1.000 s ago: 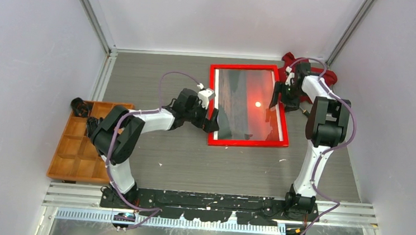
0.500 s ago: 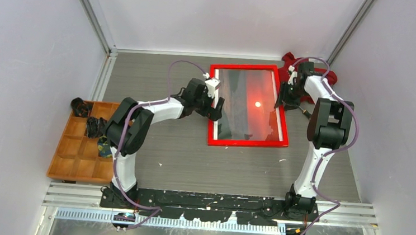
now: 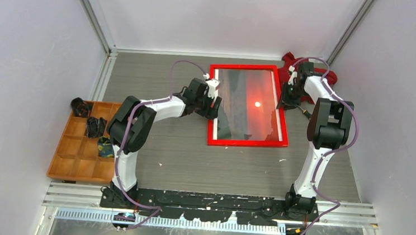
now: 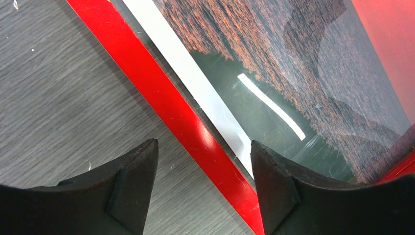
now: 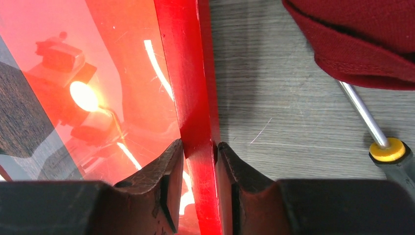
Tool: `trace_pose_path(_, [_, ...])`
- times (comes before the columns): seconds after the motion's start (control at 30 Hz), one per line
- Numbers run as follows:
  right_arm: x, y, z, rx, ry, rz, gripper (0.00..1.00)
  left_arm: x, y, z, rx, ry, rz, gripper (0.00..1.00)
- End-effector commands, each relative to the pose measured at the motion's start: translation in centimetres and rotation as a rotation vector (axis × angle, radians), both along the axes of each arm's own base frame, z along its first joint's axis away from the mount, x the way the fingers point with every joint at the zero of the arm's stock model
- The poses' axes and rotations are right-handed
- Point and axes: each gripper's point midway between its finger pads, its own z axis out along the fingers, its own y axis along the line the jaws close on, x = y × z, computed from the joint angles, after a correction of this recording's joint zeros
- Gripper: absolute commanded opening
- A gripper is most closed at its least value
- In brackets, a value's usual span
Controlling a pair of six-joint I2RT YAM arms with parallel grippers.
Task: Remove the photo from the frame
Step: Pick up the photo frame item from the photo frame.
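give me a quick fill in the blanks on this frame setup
The right jaws are shut on the ____ frame. The left jaws stand ____ astride its opposite rail. The photo lies ____ the frame. Near the right jaws, a screwdriver has a ____ collar.
Missing: red; open; inside; yellow.

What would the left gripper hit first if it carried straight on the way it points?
Probably the frame, whose red side rail runs between the open fingers of the left gripper. One fingertip is over the table, the other over the photo; depth is unclear.
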Motion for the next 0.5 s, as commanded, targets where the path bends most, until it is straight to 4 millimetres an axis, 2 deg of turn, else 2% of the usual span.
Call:
trace_pose_path(0.0, [0.78, 0.47, 1.85, 0.005, -0.065, 0.002, 0.31, 0.70, -0.50, 0.93, -0.006, -0.017, -0.013, 0.66])
trace_pose_path(0.17, [0.70, 0.71, 1.91, 0.014, -0.064, 0.003, 0.29, 0.62, -0.69, 1.04, -0.012, -0.009, -0.019, 0.47])
trace_pose_path(0.47, [0.75, 0.82, 2.28, 0.017, -0.072, 0.000, 0.17, 0.58, -0.91, 0.94, -0.011, 0.012, -0.025, 0.24])
